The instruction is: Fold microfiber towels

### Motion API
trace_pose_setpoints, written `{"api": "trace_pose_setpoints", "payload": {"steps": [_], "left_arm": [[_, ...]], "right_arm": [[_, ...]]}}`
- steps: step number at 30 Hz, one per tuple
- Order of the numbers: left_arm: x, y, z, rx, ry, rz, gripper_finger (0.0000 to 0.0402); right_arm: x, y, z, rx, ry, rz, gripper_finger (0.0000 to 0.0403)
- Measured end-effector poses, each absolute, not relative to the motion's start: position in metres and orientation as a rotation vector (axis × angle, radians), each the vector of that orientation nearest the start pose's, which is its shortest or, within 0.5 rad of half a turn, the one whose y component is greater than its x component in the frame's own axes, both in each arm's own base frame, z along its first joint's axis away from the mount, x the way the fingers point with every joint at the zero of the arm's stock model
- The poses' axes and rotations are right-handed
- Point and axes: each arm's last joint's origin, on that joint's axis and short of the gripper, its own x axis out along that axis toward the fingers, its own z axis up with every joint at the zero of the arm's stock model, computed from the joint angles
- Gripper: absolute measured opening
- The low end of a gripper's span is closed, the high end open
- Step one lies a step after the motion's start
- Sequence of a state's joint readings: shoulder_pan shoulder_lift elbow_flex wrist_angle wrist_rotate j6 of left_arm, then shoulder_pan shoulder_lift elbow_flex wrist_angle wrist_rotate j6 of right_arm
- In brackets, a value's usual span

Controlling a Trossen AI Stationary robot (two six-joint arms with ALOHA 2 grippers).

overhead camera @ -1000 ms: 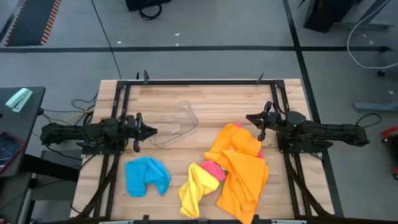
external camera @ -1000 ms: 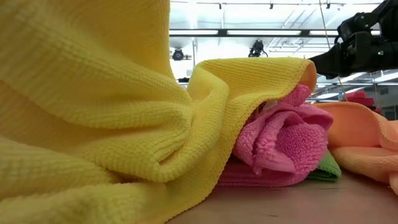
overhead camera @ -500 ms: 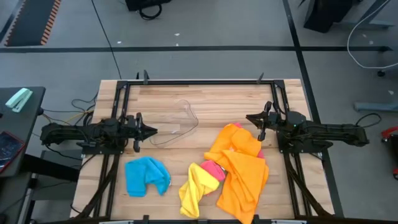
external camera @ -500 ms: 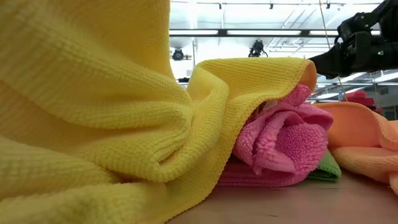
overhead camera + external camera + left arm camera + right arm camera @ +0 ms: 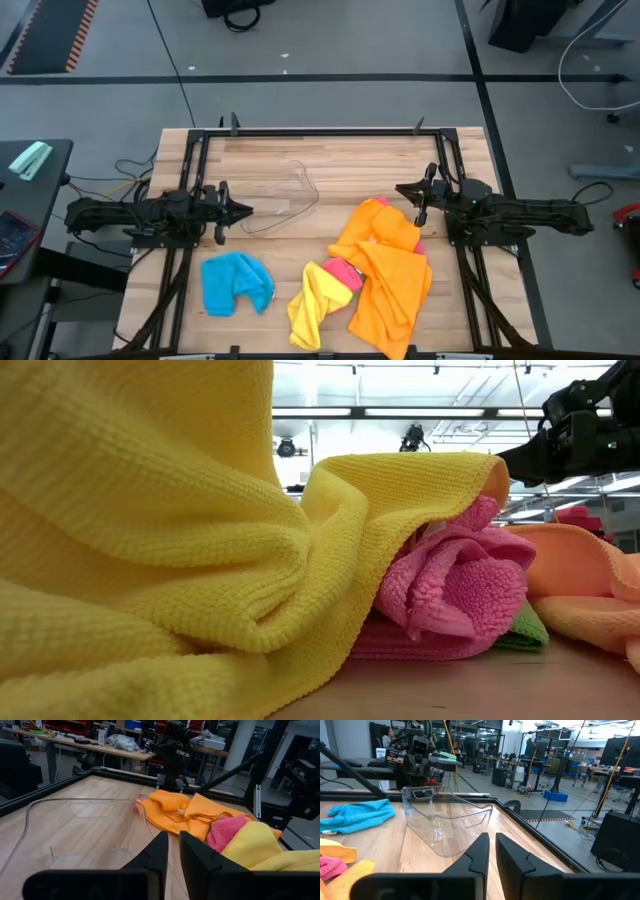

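Several microfiber towels lie crumpled on the wooden table [image 5: 350, 160]. A blue towel [image 5: 237, 282] lies alone at the near left. A yellow towel [image 5: 313, 305], a pink towel [image 5: 343, 272] and a large orange towel [image 5: 385, 270] overlap in a heap at the near right. Under the pink towel [image 5: 460, 590] a green towel's edge [image 5: 525, 632] shows. My left gripper [image 5: 248, 211] hovers level at the table's left side, shut and holding nothing. At the right side my right gripper [image 5: 400, 190] is likewise shut and level, just beyond the orange towel's far end.
A clear plastic tub [image 5: 285, 200] lies on the table's middle between the two grippers, nearer the left one. A black frame [image 5: 320, 131] runs along the table's far edge and sides. Bare wood shows along the far half.
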State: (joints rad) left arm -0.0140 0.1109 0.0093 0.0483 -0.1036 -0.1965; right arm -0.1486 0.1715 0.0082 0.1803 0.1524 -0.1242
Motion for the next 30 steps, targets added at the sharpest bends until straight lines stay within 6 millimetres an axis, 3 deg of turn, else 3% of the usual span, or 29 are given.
{"api": "trace_pose_setpoints", "payload": {"steps": [30], "left_arm": [[0.1039, 0.0015, 0.1624, -0.193, 0.044, 0.094, 0.0051]], "right_arm": [[0.1059, -0.0203, 0.1696, -0.123, 0.001, -0.301, 0.0042]]}}
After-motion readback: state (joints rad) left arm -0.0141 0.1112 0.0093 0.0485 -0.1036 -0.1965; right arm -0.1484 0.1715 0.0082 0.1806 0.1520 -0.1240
